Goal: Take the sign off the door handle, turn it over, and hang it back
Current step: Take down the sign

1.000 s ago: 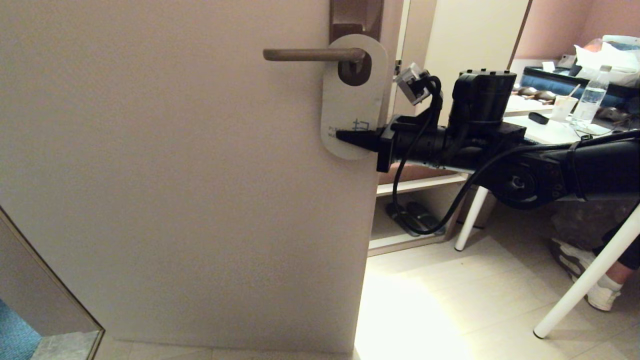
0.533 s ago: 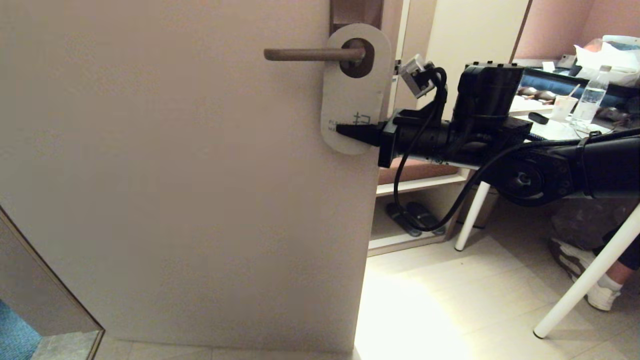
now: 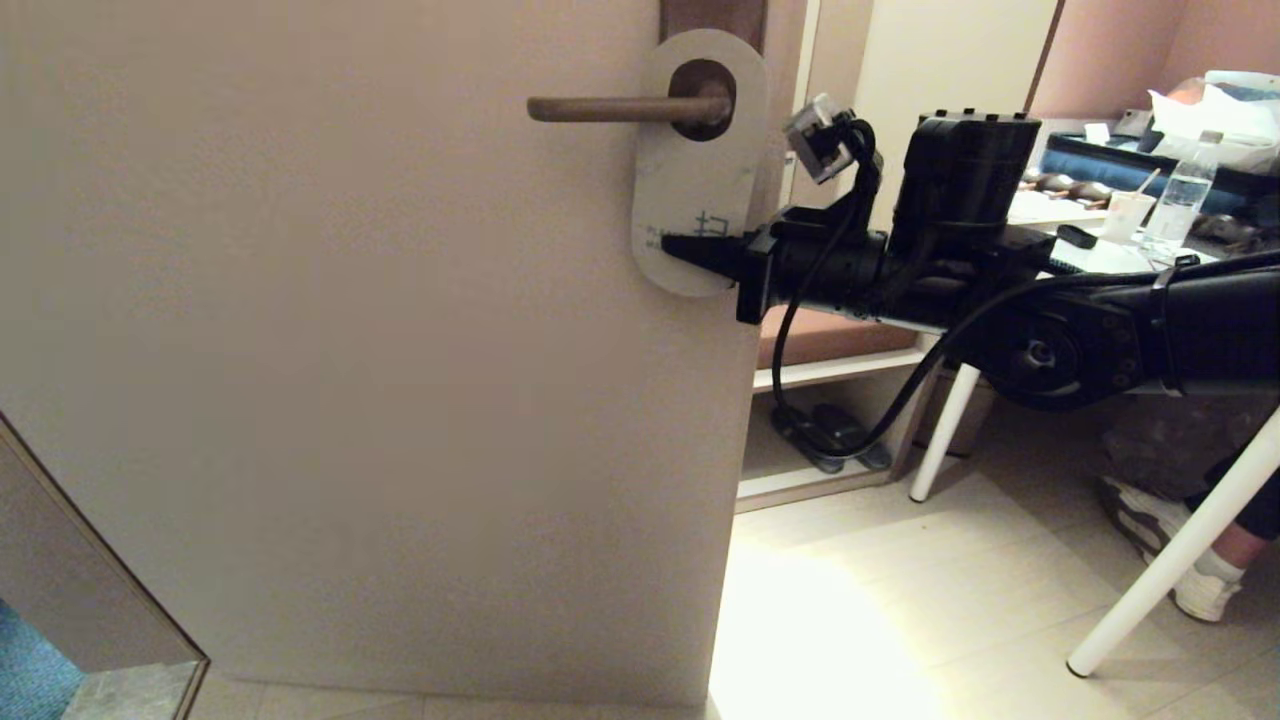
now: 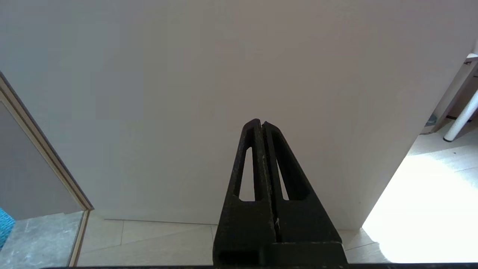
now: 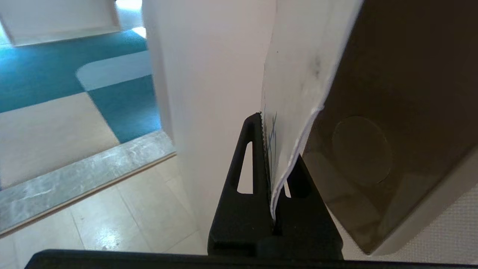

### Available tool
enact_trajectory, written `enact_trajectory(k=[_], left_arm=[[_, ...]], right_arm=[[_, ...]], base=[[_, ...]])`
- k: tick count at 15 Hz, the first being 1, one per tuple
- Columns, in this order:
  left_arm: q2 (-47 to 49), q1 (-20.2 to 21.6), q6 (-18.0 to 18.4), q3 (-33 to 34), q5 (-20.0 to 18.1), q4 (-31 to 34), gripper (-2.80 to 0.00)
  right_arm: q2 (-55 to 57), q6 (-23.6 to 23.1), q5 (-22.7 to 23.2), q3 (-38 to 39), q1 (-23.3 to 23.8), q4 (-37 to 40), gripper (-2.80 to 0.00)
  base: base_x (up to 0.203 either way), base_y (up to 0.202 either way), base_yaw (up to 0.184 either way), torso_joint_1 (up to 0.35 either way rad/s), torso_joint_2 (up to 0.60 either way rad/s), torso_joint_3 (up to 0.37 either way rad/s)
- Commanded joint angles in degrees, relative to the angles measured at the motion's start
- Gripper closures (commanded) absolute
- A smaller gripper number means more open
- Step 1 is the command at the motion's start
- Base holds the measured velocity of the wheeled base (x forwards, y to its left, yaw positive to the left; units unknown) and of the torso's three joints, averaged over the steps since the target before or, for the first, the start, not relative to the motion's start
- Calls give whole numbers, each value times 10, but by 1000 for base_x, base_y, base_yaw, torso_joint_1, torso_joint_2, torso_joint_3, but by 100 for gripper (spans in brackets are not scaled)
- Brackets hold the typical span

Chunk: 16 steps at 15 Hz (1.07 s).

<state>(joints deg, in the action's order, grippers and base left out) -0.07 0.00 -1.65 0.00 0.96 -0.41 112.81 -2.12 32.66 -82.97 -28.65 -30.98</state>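
A pale door (image 3: 380, 350) fills most of the room's near side, standing ajar, with a lit tile floor (image 3: 880, 620) beyond its edge and a white-legged table (image 3: 1180, 540) cluttered with a bottle (image 3: 1180, 205) and cup (image 3: 1125, 215) further back. On the door, the handle (image 3: 610, 108) runs level from a brown backplate (image 3: 712, 18). The sign (image 3: 695, 170) hangs there with its white side out, its oval hole around the handle's root and its top edge raised over the backplate, so the card sits tilted a little rather than dead straight.

The right arm (image 3: 1100, 320) reaches in from the right, stretched nearly level, forearm and wrist in one line pointing at the door's edge. The right gripper (image 3: 690, 250) is clamped on the sign's lower part, beside the printed text; from the wrist camera the card's edge runs pinched between the two fingers (image 5: 254, 157).

The left gripper (image 4: 263, 125) hangs low before the bare door face, its fingers pressed together on nothing.
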Motion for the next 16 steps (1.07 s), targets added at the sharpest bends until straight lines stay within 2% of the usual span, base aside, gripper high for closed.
enact_trajectory(k=[1,9,16], left_arm=[[1,0,0,0,1,0,0],[1,0,0,0,0,0,0],[1,0,0,0,0,0,0]], right_arm=[[1,-1,-9,-2,-7,1,0],[1,0,-121,-10,-52,27,0],[16,0,-152,-16,-74,28,0]], base=[[0,0,0,0,0,0],[0,0,0,0,0,0],[0,0,0,0,0,0]])
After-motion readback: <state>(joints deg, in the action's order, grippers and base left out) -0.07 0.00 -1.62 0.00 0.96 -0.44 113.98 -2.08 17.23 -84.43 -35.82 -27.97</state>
